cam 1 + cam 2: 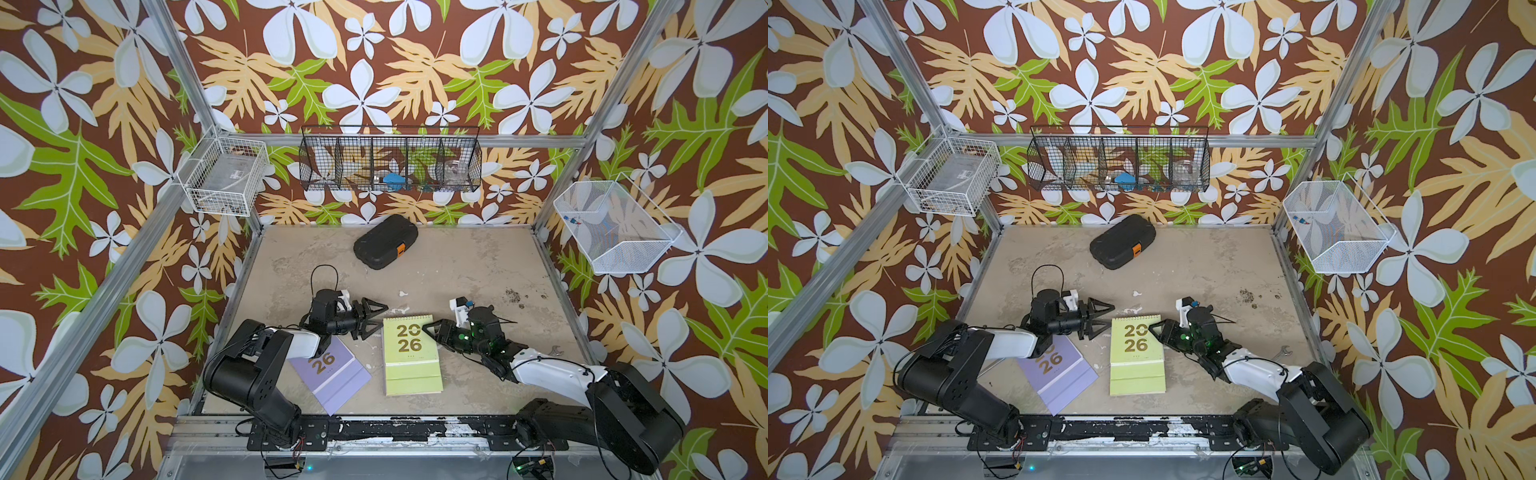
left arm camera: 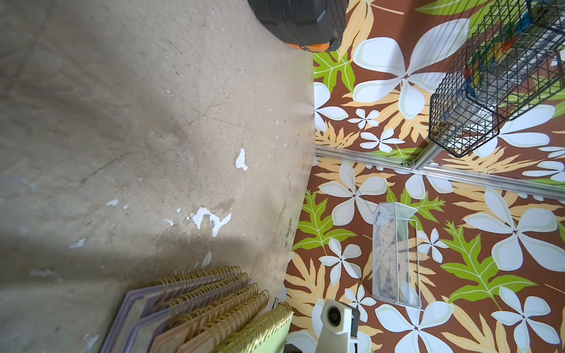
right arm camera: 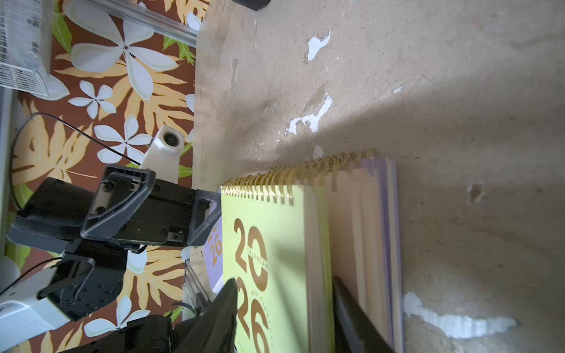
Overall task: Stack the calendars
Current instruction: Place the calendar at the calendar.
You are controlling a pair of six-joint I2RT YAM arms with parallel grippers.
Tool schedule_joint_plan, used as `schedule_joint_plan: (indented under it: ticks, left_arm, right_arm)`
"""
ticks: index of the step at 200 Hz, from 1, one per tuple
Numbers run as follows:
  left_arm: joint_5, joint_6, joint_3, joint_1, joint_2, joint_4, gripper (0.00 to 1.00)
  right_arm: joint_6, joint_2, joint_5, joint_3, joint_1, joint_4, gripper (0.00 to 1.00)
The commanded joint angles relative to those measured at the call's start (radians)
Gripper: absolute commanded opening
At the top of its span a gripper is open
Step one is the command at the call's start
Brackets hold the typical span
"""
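We are looking into a robot lab's test cell: an aluminium frame (image 1: 519, 141) holds floral wall panels (image 1: 415, 50) and wire baskets (image 1: 390, 160), and a left arm (image 1: 253, 374) and a right arm (image 1: 557, 370) sit bolted to a rail (image 1: 415, 434) at a scuffed tabletop's (image 1: 457, 266) edge.

black case (image 1: 385, 242) with orange tab (image 1: 400, 250) lies flat, far back; black wire basket (image 1: 390, 160) hangs above it.

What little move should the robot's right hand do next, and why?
Probably slide the right gripper back, away from the stack. Its jaws stand open around the edge of the green calendar, which already lies flat on top. One lilac calendar lies apart, partly under the left arm, not yet stacked.
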Motion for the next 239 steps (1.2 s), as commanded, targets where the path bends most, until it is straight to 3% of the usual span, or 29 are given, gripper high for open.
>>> schedule_joint_plan:
  ticks: [1,74,139,192,214,239]
  left_arm:
    - [0.0,0.006,0.006,0.0,0.004,0.022,0.73]
    - [-0.007,0.009,-0.013,0.0,-0.018,0.01,0.75]
    - [-0.041,0.081,0.033,0.001,-0.062,-0.123,0.78]
    - [-0.181,0.302,0.154,0.025,-0.171,-0.558,0.79]
    - [-0.267,0.419,0.207,0.072,-0.228,-0.801,0.79]
    - [-0.348,0.469,0.193,0.153,-0.316,-0.976,0.81]
  right_arm:
    - [-0.05,-0.004,0.035,0.024,0.011,-0.064,0.52]
    - [-0.075,-0.001,0.076,0.071,0.012,-0.13,0.65]
    - [-0.134,-0.045,0.151,0.117,0.01,-0.267,0.79]
    - [-0.255,-0.038,0.229,0.295,0.007,-0.488,0.85]
    - [-0.293,0.003,0.22,0.392,0.007,-0.561,0.87]
    - [-0.344,0.105,0.178,0.54,0.013,-0.645,0.88]
